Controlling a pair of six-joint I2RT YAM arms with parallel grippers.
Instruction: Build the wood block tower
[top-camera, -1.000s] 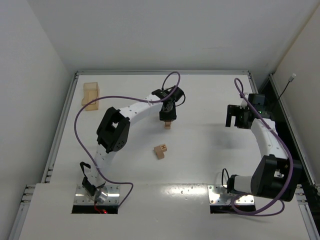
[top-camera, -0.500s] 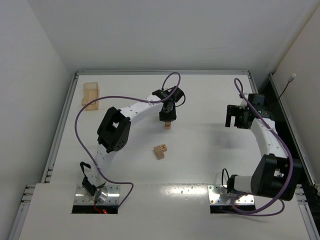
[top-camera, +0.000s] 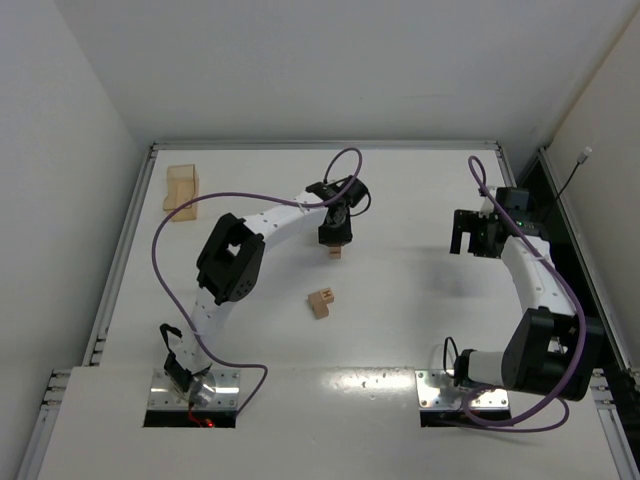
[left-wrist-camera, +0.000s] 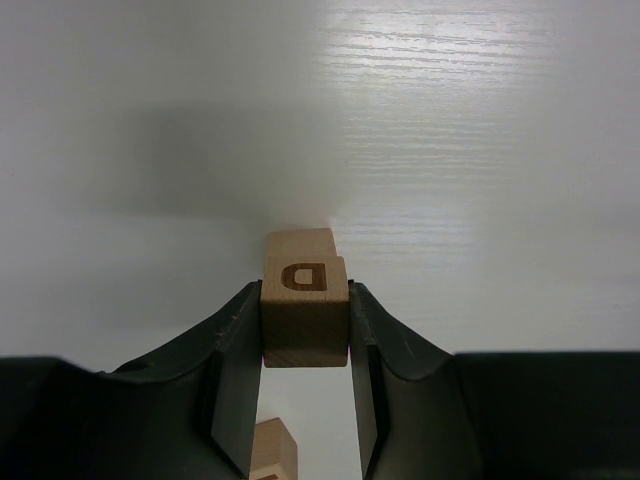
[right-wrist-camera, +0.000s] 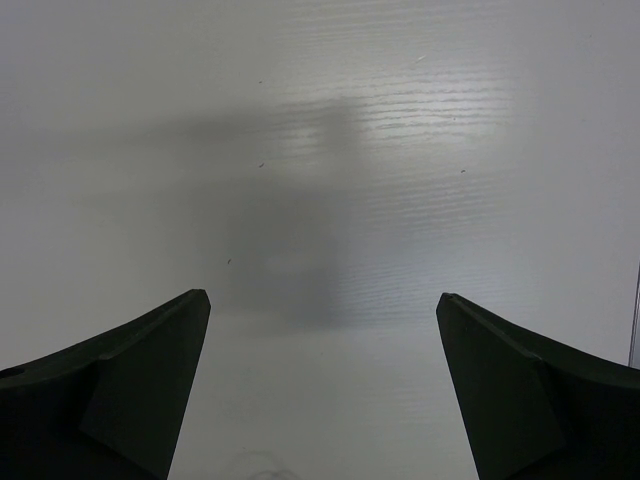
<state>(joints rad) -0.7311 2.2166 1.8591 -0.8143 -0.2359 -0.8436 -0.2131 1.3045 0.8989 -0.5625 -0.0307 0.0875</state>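
Observation:
My left gripper (top-camera: 335, 240) is shut on a small tan wood block marked with a dark "D" (left-wrist-camera: 305, 310), gripped by its two sides near the table's middle back. Just beyond it, in line with it, a second plain wood block (left-wrist-camera: 300, 242) shows; I cannot tell whether the two touch. In the top view only a bit of tan block (top-camera: 335, 252) shows under the gripper. Two more wood blocks (top-camera: 321, 302) lie together nearer the arms, one with a dark mark; one shows in the left wrist view (left-wrist-camera: 272, 450). My right gripper (top-camera: 467, 240) (right-wrist-camera: 323, 295) is open and empty.
Some tan wooden pieces (top-camera: 181, 190) stand at the far left of the white table (top-camera: 420, 320). A raised rail (top-camera: 320, 145) borders the table's back and sides. Purple cables loop above both arms.
The left gripper with its block has shifted very slightly. The right arm has not moved.

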